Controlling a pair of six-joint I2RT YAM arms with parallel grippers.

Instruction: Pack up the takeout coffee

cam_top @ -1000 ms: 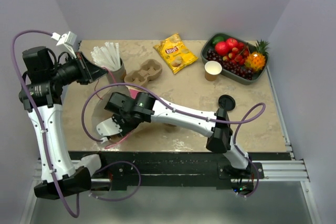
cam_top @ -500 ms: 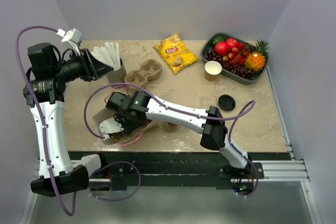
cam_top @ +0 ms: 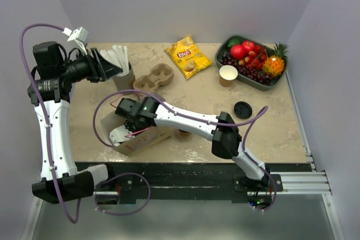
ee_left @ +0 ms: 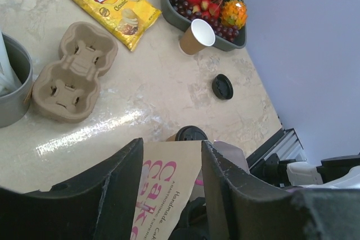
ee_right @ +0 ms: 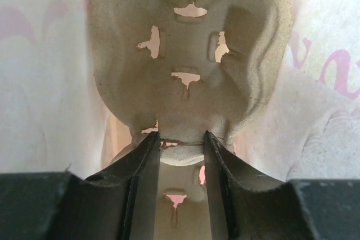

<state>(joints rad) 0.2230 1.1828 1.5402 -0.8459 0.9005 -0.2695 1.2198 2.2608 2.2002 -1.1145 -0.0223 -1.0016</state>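
Your right gripper [ee_right: 179,153], pinching the pulp carrier [ee_right: 191,54] inside the bag [cam_top: 143,141], is nearer the upright lidded coffee [ee_left: 191,134] just right of it. Left gripper [ee_left: 171,153] parted, empty.

We see the bag [cam_top: 143,141] standing near left on the tabletop [cam_top: 202,91], a carrier [ee_right: 191,54] inside it; the takeout coffee [ee_left: 191,134] stands just right of it, the loose lid [cam_top: 242,109] farther right.
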